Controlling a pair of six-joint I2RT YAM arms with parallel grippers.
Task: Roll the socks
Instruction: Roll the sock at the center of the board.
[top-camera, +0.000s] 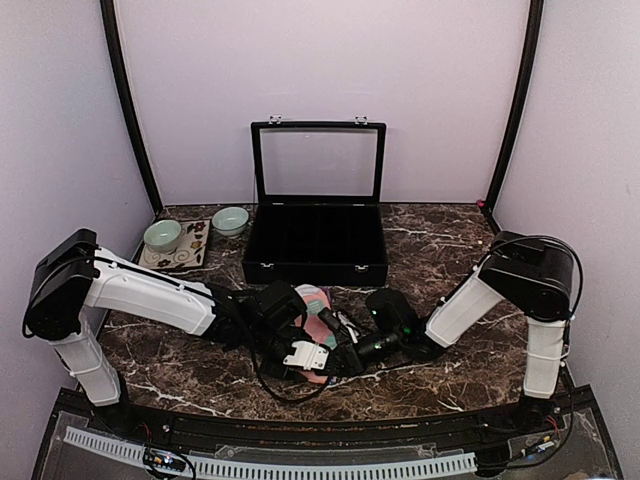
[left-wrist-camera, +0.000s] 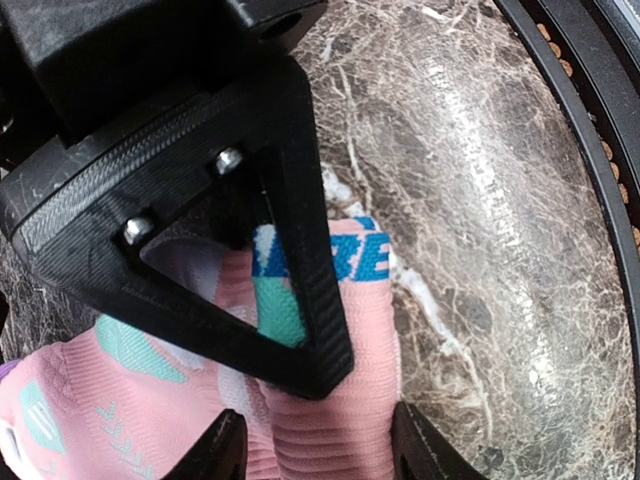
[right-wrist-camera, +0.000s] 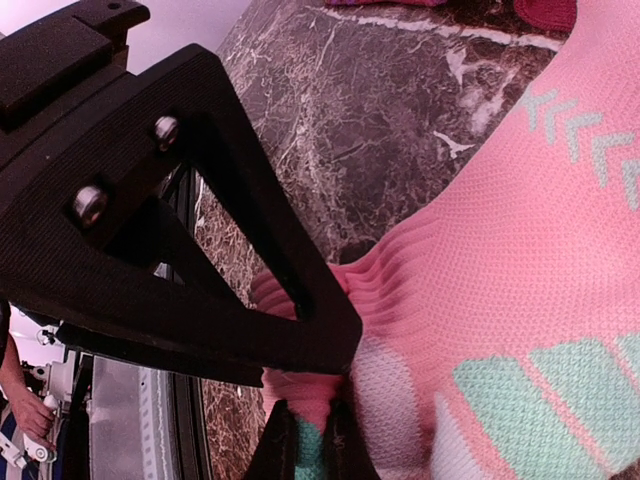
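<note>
A: Pink sock (top-camera: 311, 297), appearance and position?
B: Salmon, mint and white patches, ribbed cuff. Lies on the marble at 6 o'clock from black case (top-camera: 316, 245).
A: Grippers?
B: Right gripper (right-wrist-camera: 308, 440) clamped shut on its fabric. Left gripper (left-wrist-camera: 320, 455) straddles the cuff; not gripping yet.

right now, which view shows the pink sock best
Right wrist: the pink sock fills the frame, with knit, mint patches and pinched fold clear. Left wrist shows its ribbed end, lettering and some of its patterned body, partly blocked. Top external shows just a sliver, mostly hidden.

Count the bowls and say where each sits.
2. One bowl sits on the patterned mat, back left; the other bowl stands right of it, beside the black case.
</note>
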